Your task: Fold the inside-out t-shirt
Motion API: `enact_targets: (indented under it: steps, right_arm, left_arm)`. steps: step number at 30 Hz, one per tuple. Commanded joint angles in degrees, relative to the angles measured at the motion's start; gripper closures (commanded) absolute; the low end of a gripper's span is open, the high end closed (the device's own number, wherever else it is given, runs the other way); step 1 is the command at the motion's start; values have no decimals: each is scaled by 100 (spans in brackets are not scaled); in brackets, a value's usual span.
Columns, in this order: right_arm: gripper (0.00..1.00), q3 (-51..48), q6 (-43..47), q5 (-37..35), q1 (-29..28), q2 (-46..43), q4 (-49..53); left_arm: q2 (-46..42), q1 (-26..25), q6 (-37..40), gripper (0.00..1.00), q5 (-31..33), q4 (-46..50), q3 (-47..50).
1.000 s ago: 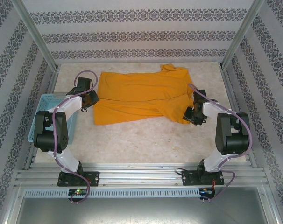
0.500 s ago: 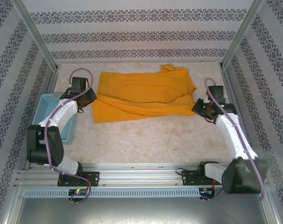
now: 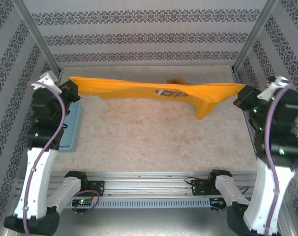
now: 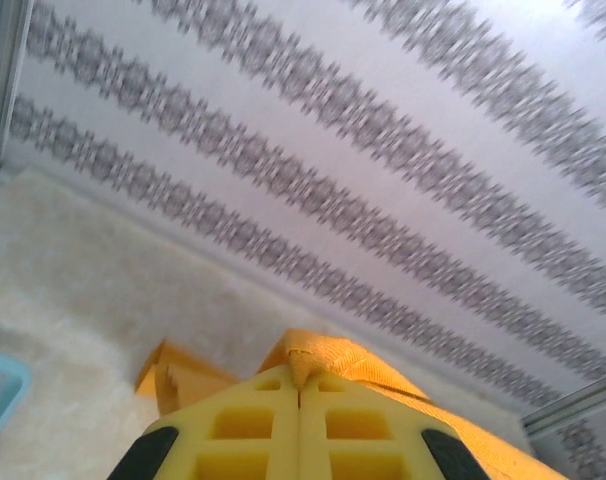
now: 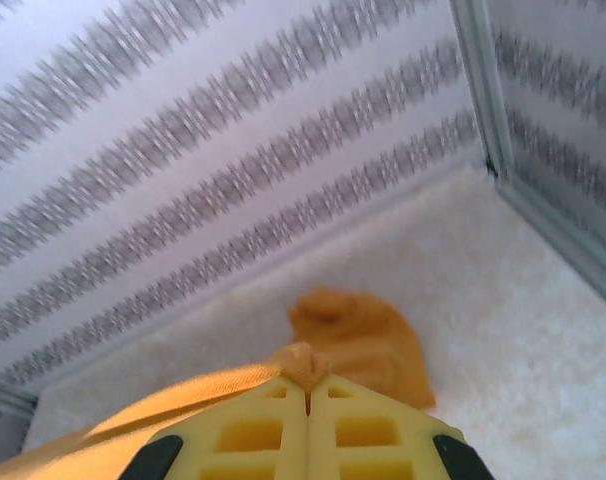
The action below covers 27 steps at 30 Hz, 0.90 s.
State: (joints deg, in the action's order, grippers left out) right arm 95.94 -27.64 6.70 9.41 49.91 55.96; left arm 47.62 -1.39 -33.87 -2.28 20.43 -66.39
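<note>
A mustard-orange shirt [image 3: 134, 88] hangs stretched in the air across the far part of the tabletop [image 3: 149, 145], gripped at both ends. At far left, the left pincer [image 3: 76, 90] is clenched on one end of the cloth; its wrist view shows yellow fingers [image 4: 243, 430] pressed together with a fold pinched between the tips. At far right, the right pincer [image 3: 239, 96] is likewise clenched on the other end. A flap [image 3: 203, 109] droops right of centre, beside a small pale tag [image 3: 171, 92]. A blue basket [image 3: 73, 123] sits on the left.
</note>
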Motion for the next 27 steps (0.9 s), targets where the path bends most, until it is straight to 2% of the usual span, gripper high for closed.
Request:
enact_targets:
  steps: [1,5,10,13,22,27]
  right_arm:
    - [100,811,195,-517,68,-239,306]
    - [100,1871,362,-603,61,-196,324]
    - [100,2649,523,-695,53,308,360]
    - [100,2525,502,-538,50,665,211]
    - [100,1270,319,79,54,1704,-1013]
    - [100,1349,206,403,-6,2739,-1555]
  left_arm:
    - [-402,95,-54,100,216,225,-211]
    - [-735,95,-11,100,147,245,-486]
    - [-334,97,173,100,68,416,-1042]
    - [158,95,269,100,-77,419,-1260]
    - [2111,95,118,100,-286,-11,-1536]
    - [3405,140,283,100,-126,-214,-2151]
